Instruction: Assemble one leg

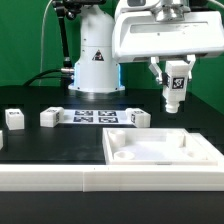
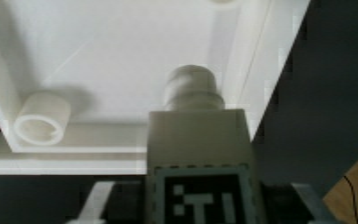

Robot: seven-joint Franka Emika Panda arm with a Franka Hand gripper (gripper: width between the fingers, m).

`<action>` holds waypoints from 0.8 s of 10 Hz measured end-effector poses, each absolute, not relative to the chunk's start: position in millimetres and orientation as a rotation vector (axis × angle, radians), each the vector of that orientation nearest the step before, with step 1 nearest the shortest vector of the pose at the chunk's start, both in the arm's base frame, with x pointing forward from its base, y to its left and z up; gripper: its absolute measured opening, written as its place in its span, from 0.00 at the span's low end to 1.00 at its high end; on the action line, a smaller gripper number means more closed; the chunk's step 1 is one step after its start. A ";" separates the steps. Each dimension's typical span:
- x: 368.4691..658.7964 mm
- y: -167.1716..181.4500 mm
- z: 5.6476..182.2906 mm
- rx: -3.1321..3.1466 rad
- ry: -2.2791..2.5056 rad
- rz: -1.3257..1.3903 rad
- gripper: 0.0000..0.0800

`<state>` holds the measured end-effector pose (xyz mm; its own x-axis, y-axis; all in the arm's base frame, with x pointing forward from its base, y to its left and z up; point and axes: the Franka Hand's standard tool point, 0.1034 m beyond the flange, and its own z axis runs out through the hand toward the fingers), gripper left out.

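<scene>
My gripper [image 1: 176, 92] is shut on the leg [image 1: 176, 86], a small white post with a black-and-white tag, and holds it in the air above the far right part of the large white panel [image 1: 165, 152]. In the wrist view the leg [image 2: 197, 150] runs out from between the fingers [image 2: 94, 198]. Its round tip hangs over the panel [image 2: 140, 50], beside a raised round socket [image 2: 43, 116] in one corner. The tip is apart from the socket.
Three more white legs lie on the black table at the left [image 1: 14, 119], left of middle [image 1: 50, 118] and middle [image 1: 140, 118]. The marker board [image 1: 97, 116] lies between them. The robot's base [image 1: 95, 60] stands behind. A white bar [image 1: 50, 178] runs along the front edge.
</scene>
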<state>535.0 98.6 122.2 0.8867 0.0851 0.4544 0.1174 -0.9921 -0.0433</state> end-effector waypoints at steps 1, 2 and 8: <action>548.5 98.8 122.1 -2.981 -0.165 -0.719 0.36; 557.8 99.7 123.4 -2.978 -0.171 -0.728 0.36; 596.8 105.0 107.2 -2.965 -0.161 -0.752 0.36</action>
